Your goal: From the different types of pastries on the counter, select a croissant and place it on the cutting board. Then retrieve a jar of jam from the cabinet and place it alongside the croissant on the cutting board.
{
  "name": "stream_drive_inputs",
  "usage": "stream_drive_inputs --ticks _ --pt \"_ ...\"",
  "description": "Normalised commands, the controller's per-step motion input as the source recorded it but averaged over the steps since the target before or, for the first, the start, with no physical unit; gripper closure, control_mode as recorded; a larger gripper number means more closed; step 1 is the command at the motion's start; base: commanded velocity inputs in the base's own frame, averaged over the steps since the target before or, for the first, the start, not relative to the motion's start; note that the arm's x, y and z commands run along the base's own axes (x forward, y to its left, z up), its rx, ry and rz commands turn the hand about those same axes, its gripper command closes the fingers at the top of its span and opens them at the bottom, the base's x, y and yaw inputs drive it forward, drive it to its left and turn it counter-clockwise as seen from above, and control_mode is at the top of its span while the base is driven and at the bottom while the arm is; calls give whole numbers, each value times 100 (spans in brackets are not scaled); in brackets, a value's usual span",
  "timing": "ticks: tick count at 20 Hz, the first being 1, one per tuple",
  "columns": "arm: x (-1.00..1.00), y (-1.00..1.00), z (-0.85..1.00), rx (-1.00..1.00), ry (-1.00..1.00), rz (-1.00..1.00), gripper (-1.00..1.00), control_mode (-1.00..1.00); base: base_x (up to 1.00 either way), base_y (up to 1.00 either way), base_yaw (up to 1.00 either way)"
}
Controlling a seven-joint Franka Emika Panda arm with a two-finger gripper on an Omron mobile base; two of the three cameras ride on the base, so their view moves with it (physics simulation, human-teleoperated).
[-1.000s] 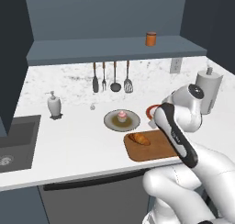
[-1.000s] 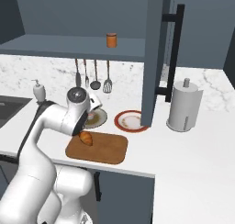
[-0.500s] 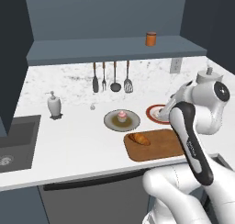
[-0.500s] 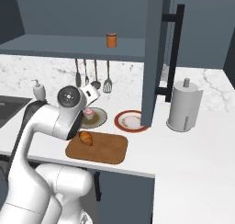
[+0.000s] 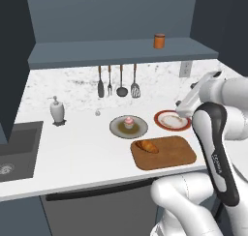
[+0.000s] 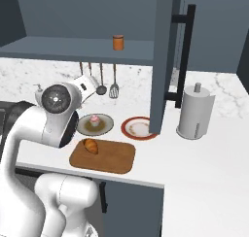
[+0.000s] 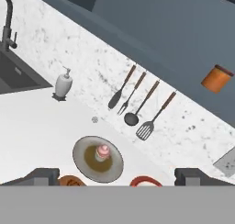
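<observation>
Claw (image 7: 117, 177) higher; one croissant (image 5: 147, 146), one cupcake (image 5: 128, 122)

White soap dispenser (image 5: 57, 111) near dark sink (image 5: 14, 150). Four utensils (image 5: 117, 81) hanging on backsplash. Grey-brown plate (image 5: 118, 129) beside red-rimmed plate (image 5: 170, 120), the latter possibly holding something pale. Paper-towel roll (image 6: 195, 112) standing far right.

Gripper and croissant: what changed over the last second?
The gripper, open and empty, has risen from just above the croissant and swung up toward the shelf. The croissant stays on the cutting board, the jam jar stays on the cabinet ledge, and the cupcake is unmoved.
</observation>
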Motion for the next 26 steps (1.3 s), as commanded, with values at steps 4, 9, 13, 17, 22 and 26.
stream_drive_inputs --ticks 4,9,13,17,22,26 --pt "-55 0 60 2 -12 0 -100 -100 0 0 0" --pt "-30 0 60 2 -10 -1 -100 -100 0 0 0" --pt "0 0 61 1 -5 -8 -100 -100 0 0 0" --pt "0 0 36 5 0 -19 -100 -100 0 0 0" --pt "4 0 7 4 -4 -17 -100 -100 0 0 0" --pt "5 0 0 4 -4 -4 -100 -100 0 0 0"
